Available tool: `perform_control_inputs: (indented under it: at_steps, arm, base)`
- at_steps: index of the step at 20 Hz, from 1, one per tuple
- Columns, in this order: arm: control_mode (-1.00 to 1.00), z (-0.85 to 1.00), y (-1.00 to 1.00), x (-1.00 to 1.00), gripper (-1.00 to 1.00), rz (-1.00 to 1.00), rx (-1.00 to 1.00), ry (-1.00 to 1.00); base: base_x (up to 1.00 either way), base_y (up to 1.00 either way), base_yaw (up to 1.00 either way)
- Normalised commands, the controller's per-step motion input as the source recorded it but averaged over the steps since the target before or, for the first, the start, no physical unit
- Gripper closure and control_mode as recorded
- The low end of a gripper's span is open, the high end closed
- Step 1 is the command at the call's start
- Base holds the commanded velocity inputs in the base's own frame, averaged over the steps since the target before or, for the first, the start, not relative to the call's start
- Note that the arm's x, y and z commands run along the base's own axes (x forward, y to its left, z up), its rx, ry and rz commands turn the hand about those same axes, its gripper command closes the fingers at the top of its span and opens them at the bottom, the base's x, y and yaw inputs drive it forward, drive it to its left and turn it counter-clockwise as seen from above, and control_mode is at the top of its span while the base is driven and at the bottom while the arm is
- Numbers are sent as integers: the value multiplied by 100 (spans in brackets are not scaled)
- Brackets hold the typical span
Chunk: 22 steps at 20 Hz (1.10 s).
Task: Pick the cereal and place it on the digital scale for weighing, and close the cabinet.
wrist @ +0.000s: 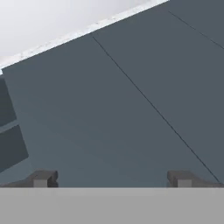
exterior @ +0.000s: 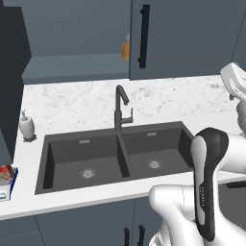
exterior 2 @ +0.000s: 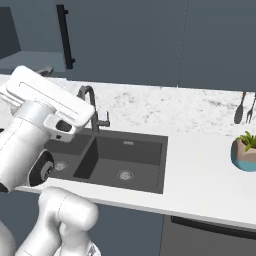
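The cereal (exterior: 4, 173), a red box cut off by the left edge of the left base view, rests on the digital scale (exterior: 7, 190), whose white top and blue side sit on the counter's front left corner. The cabinet (exterior: 192, 38) hangs above the sink. Its left door (exterior: 9, 81) stands swung open, and its right door with the long black handle (exterior: 143, 36) is flat shut. My gripper (wrist: 111, 179) is open with nothing between its fingertips (wrist: 41, 178). It is raised to the right of the sink and faces slate-blue cabinet fronts (wrist: 131, 109).
An amber bottle (exterior: 126, 48) stands on the open cabinet's shelf. A dark double sink (exterior: 120, 156) with a black faucet (exterior: 120, 108) takes up the counter's middle. A white soap dispenser (exterior: 26, 127) stands to its left. A potted plant (exterior 2: 245, 150) and hanging utensils (exterior 2: 245, 107) are at the right.
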Motion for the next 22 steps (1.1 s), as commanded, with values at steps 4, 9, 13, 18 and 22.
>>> perform_control_inputs:
  at_steps: [4, 9, 13, 18, 22]
  arm:
    - [-100, 0, 34, -100, -100, -1, 3, -5]
    - [-100, -10, 60, -100, -100, 0, 0, 0]
    - [-100, -26, 100, -100, -100, -2, -3, 0]
    - [-100, -56, 100, -98, -100, -15, -1, -11]
    - [-100, -42, 100, -55, -100, -23, 1, -30]
  base:
    - [0, 0, 0]
    - [0, 0, 0]
    - [0, 0, 0]
    - [0, 0, 0]
    - [0, 0, 0]
